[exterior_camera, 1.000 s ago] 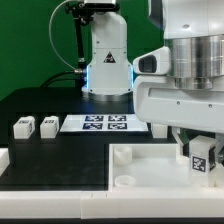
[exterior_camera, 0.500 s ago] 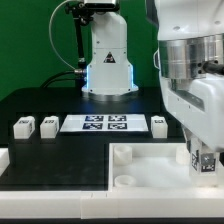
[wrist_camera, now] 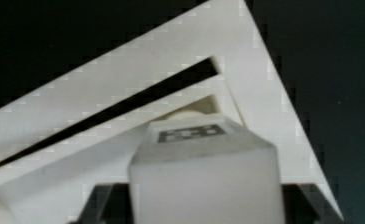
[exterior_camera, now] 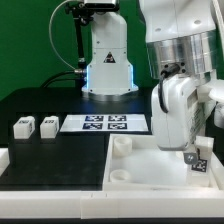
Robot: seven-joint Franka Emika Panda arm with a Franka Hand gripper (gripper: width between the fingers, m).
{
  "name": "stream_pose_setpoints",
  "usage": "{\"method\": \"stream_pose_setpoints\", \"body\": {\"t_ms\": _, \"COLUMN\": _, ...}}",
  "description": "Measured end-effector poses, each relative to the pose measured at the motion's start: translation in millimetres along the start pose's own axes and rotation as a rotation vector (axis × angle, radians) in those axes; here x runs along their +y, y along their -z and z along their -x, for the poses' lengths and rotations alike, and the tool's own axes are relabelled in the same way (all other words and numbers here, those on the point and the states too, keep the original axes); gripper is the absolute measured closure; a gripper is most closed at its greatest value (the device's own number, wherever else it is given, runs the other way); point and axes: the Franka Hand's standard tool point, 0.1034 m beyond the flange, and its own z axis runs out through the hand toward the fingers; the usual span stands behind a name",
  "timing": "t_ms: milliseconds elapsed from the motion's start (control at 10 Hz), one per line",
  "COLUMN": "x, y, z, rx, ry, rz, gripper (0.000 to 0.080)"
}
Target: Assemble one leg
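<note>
1. The marker board [exterior_camera: 105, 123] lies flat on the black bench [exterior_camera: 55, 155] (four tags printed on it).
2. A white tabletop [exterior_camera: 150, 170] with round corner sockets sits at the front, toward the exterior view's right.

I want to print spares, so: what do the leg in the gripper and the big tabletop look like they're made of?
The leg: likely matte white plastic, perhaps printed; flat dull faces without shine, a paper-like black-and-white tag on it. The tabletop: the same opaque matte white, molded-looking raised rim and round socket, so probably plastic too. The gripper holds the leg.
</note>
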Motion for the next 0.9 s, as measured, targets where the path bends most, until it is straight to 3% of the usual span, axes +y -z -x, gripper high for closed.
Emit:
{"method": "stream_pose_setpoints", "body": {"t_ms": 300, "x": 0.7, "y": -0.9, "z": -3.2, "rx": 0.021, "ry": 0.008, "rz": -0.001, "gripper": 0.0494}}
{"method": "stream_pose_setpoints", "body": {"t_ms": 400, "x": 1.0, "y": -0.6, "z": -2.5, "rx": 0.021, "ry": 0.009, "rz": -0.001, "gripper": 0.0283}}
{"method": "stream_pose_setpoints", "body": {"t_ms": 500, "x": 3.6, "y": 5.7, "z": 4.8, "rx": 0.013, "ry": 0.020, "rz": -0.001, "gripper": 0.0283}}
{"method": "stream_pose_setpoints", "body": {"t_ms": 600, "x": 3.1, "y": 21.6, "z": 14.3, "rx": -0.007, "ry": 0.037, "rz": -0.010, "gripper": 0.0169}}
{"method": "stream_pose_setpoints", "body": {"t_ms": 700, "x": 5.7, "y": 38.4, "z": 20.5, "rx": -0.026, "ry": 0.041, "rz": -0.019, "gripper": 0.0169}}
{"method": "stream_pose_setpoints", "body": {"t_ms": 800, "x": 9.5, "y": 45.5, "z": 21.7, "rx": -0.032, "ry": 0.041, "rz": -0.010, "gripper": 0.0154}}
{"method": "stream_pose_setpoints", "body": {"t_ms": 900, "x": 9.6, "y": 41.0, "z": 19.8, "rx": -0.026, "ry": 0.040, "rz": -0.008, "gripper": 0.0151}}
